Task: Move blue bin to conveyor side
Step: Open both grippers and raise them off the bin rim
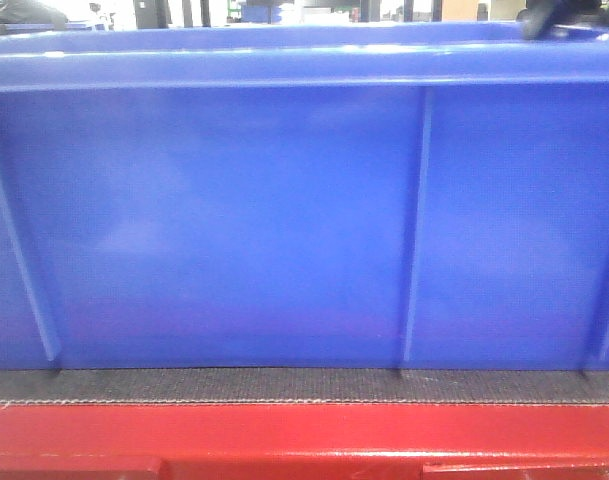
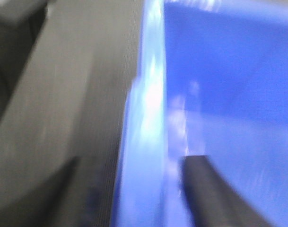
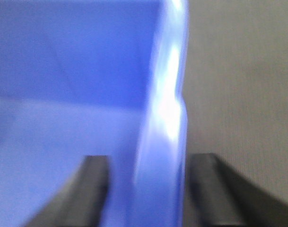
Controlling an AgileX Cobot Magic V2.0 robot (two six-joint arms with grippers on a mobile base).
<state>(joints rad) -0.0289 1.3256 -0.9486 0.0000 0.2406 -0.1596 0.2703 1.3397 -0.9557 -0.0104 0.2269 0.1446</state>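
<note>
The blue bin (image 1: 284,220) fills the front view and stands on the conveyor's black belt (image 1: 304,386), above the red frame (image 1: 304,435). In the blurred left wrist view my left gripper (image 2: 139,189) straddles the bin's rim (image 2: 148,118). One finger (image 2: 205,189) is inside the bin and the other is a dark blur outside over the belt (image 2: 63,94). In the right wrist view my right gripper (image 3: 148,189) straddles the opposite rim (image 3: 165,109), with one finger (image 3: 94,189) inside and one outside. Both pairs of jaws stand wider than the rim.
Grey-black belt (image 3: 238,94) lies just outside the bin wall in the right wrist view. Behind the bin's far rim the front view shows a room with dark shapes (image 1: 24,12) and another blue object (image 1: 259,12).
</note>
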